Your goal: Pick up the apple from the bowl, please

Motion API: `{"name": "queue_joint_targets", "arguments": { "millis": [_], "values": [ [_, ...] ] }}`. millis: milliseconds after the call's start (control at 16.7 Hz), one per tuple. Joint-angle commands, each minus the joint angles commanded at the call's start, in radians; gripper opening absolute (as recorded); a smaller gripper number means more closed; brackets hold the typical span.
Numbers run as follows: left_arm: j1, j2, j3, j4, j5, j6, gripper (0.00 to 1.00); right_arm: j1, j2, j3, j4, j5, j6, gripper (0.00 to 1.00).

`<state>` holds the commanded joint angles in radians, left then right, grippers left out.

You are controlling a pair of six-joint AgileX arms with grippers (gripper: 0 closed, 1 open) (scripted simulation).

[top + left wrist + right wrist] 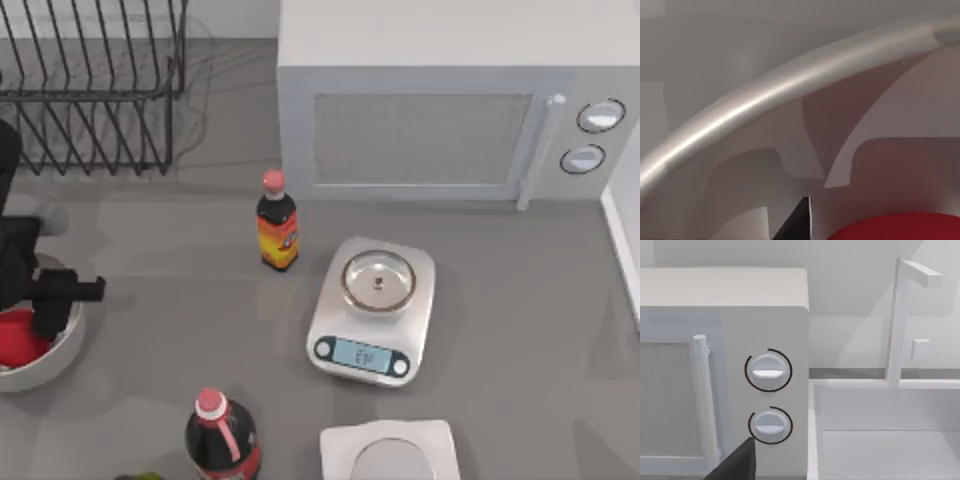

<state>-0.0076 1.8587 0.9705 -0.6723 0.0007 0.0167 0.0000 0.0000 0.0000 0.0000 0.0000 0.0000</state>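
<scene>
A grey countertop (520, 300) carries everything. A white microwave (450, 100) stands at its back, its two dials (768, 371) beside the door handle (702, 400). Left of the microwave sits a black wire dish rack (90, 90). Right of the microwave lies a white sink (890, 440) with a white faucet (900, 315), backed by a pale wall (855, 285).

Lighting is even, soft and diffuse across the top view; the grey surface (520, 300) is moderately bright with no harsh glare. Faint, soft-edged shadows fall beside the dish rack (90, 80) and below the microwave (450, 110). The scale's steel pan (378, 280) carries a mild sheen. In the left wrist view, the bowl (740, 112) rim shows a broad highlight, and angular shadows cross its inner wall. The right wrist view is bright, with pale shadows on the wall.
</scene>
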Motion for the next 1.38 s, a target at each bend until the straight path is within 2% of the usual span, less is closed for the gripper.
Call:
{"name": "queue_joint_targets", "arguments": {
  "millis": [360,1140,1380],
  "values": [
    [0.000,0.022,-0.024,0.036,0.000,0.001,1.00,0.000,0.000,0.000,0.000,0.000,0.000,1.00],
    [0.000,0.022,-0.024,0.036,0.000,0.001,0.02,0.000,0.000,0.000,0.000,0.000,0.000,1.00],
    [0.000,0.022,-0.024,0.036,0.000,0.001,0.00,0.000,0.000,0.000,0.000,0.000,0.000,1.00]
  ]
}}
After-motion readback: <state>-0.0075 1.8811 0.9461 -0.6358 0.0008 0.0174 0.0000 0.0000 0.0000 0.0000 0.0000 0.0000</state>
